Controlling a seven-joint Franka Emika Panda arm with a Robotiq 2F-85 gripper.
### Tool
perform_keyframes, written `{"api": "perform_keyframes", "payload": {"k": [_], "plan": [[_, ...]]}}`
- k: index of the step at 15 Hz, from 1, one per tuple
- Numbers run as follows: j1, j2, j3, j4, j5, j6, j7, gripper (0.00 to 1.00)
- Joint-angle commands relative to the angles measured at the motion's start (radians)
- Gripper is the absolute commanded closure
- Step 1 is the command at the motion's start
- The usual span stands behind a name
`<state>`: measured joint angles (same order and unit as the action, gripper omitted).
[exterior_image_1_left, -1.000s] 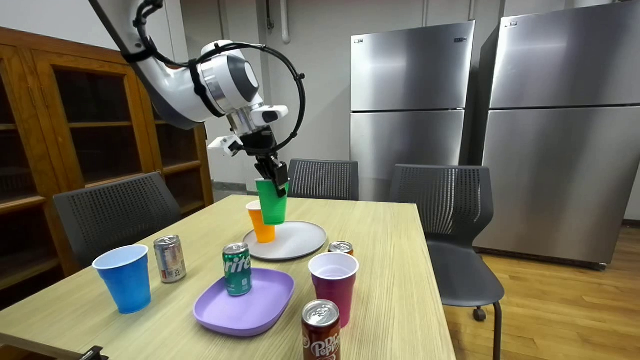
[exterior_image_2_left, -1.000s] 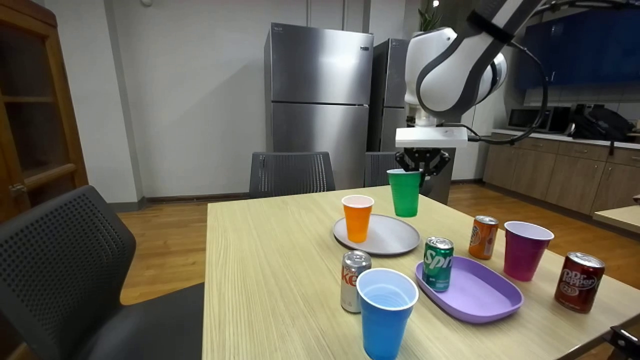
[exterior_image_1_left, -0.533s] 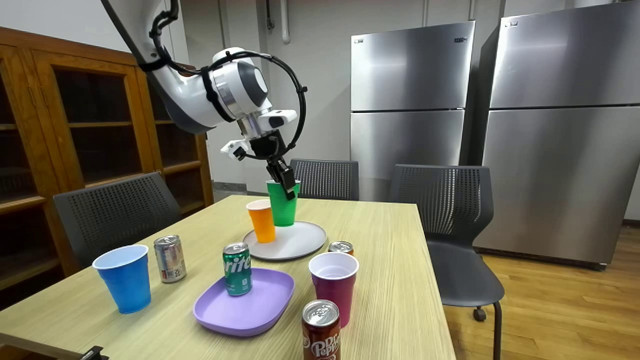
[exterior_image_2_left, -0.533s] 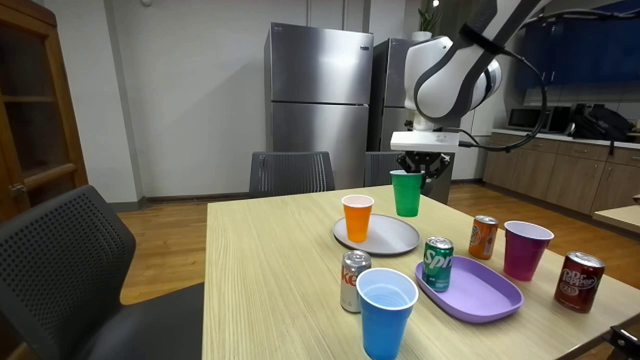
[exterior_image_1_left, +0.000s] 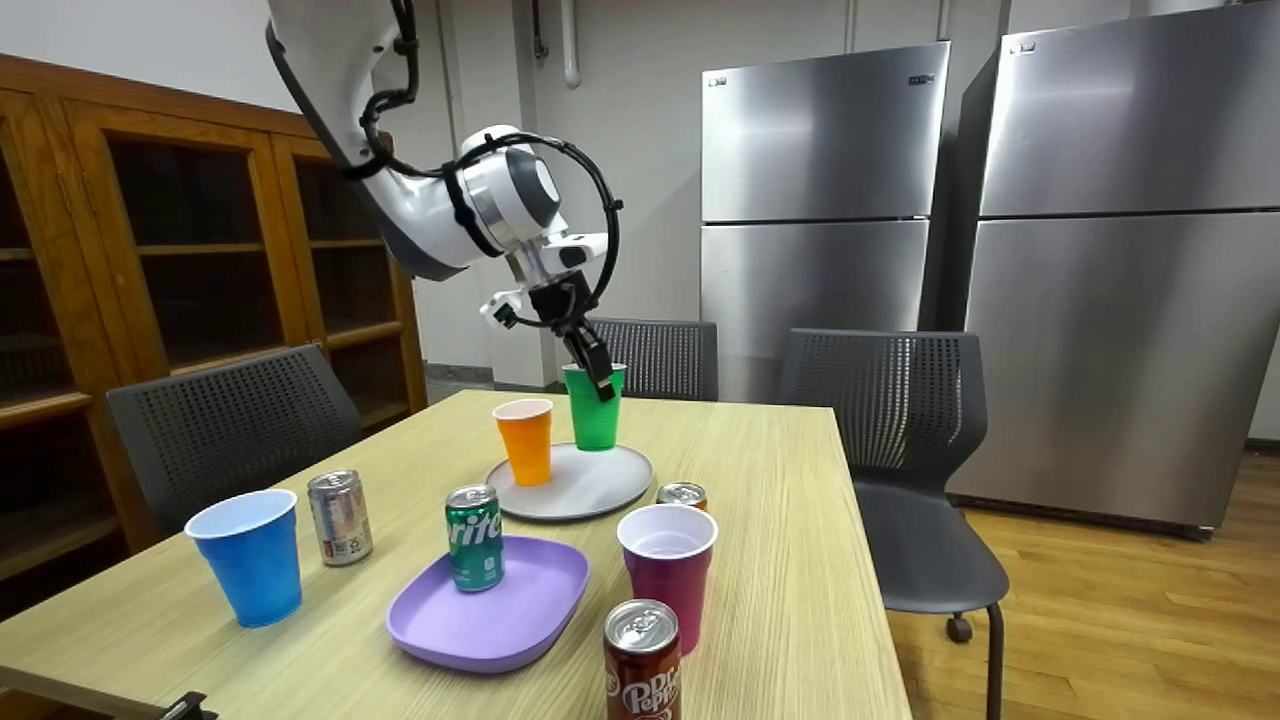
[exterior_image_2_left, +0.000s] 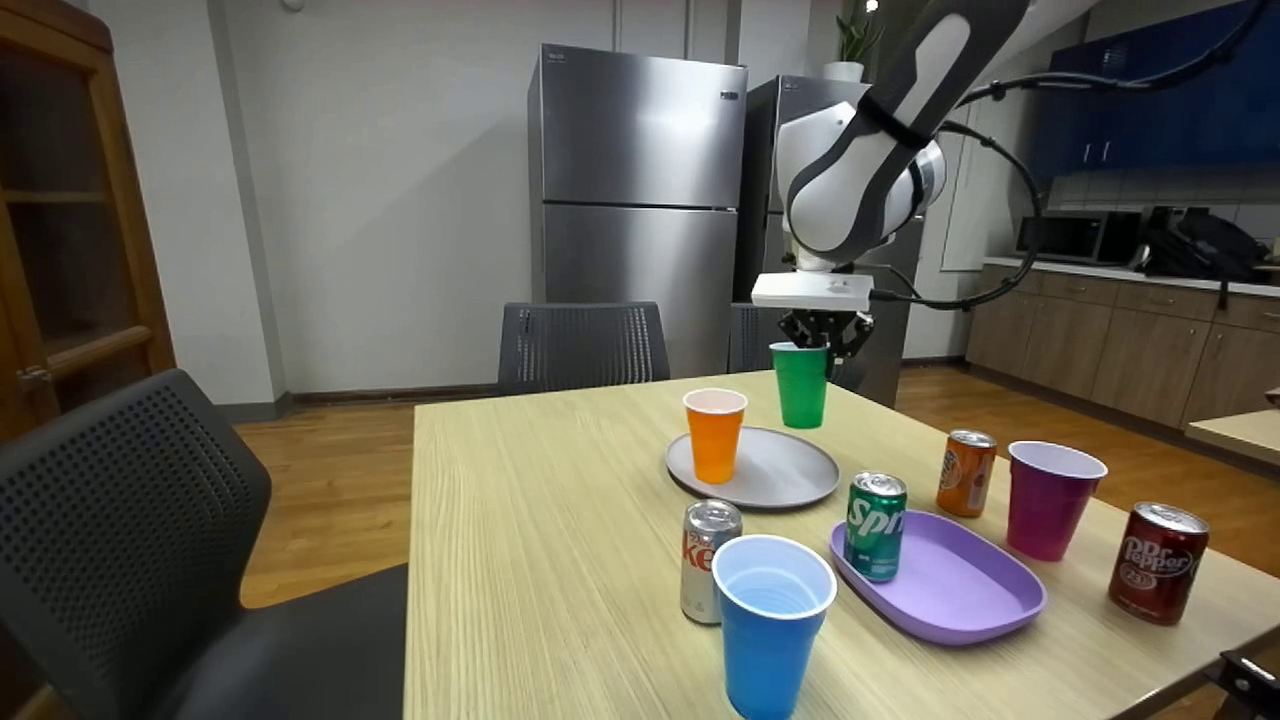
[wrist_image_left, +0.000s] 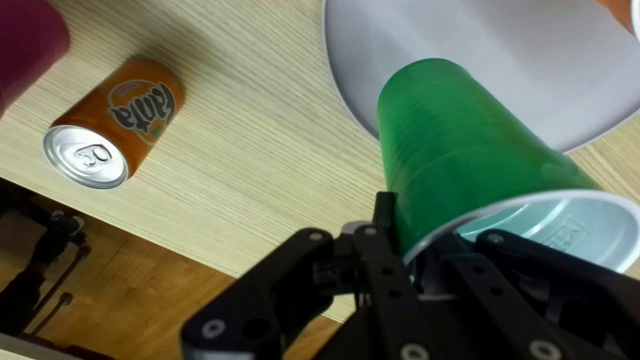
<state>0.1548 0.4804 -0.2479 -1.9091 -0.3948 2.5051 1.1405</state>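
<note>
Toward one o'clock from the centre of the gray plate (exterior_image_1_left: 602, 488), in an exterior view, I have the green cup (exterior_image_1_left: 590, 422) about upright, my gripper (exterior_image_1_left: 603, 388) closed on its wall at the rim. The orange cup (exterior_image_1_left: 525, 445) stands on that plate toward ten o'clock; the purple tray (exterior_image_1_left: 525, 622) sits on the bench (exterior_image_1_left: 775, 480) toward seven, bearing a Sprite can (exterior_image_1_left: 475, 540).

In an exterior view, the Fanta can (exterior_image_2_left: 967, 478) stands at three o'clock from the plate, the blue cup (exterior_image_2_left: 770, 655) at six.

In the wrist view, my gripper pinches the green cup's wall, one jaw outside and one inside, the base pointing to eleven o'clock over the plate's edge; I can't tell whether it touches.
</note>
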Motion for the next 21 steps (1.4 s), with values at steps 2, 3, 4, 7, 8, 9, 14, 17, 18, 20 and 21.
{"api": "perform_keyframes", "payload": {"k": [2, 3, 4, 7, 8, 9, 14, 17, 18, 20, 21], "plan": [[-0.014, 0.122, 0.011, 0.181, 0.057, -0.102, 0.006, 0.99], [-0.016, 0.145, 0.012, 0.214, 0.071, -0.117, 0.005, 0.99], [-0.019, 0.17, 0.015, 0.247, 0.088, -0.127, 0.001, 0.99], [-0.013, 0.238, 0.017, 0.344, 0.12, -0.158, 0.001, 0.99], [-0.008, 0.261, 0.014, 0.375, 0.124, -0.165, 0.006, 0.99], [-0.006, 0.279, 0.015, 0.404, 0.13, -0.172, 0.004, 0.99], [0.0, 0.373, 0.033, 0.543, 0.164, -0.218, -0.008, 0.99], [0.002, 0.426, 0.036, 0.62, 0.169, -0.243, -0.003, 0.99], [0.005, 0.444, 0.032, 0.645, 0.167, -0.252, 0.0, 0.99], [0.006, 0.471, 0.032, 0.687, 0.168, -0.269, -0.002, 0.99], [0.006, 0.483, 0.033, 0.703, 0.168, -0.274, -0.005, 0.99]]}}
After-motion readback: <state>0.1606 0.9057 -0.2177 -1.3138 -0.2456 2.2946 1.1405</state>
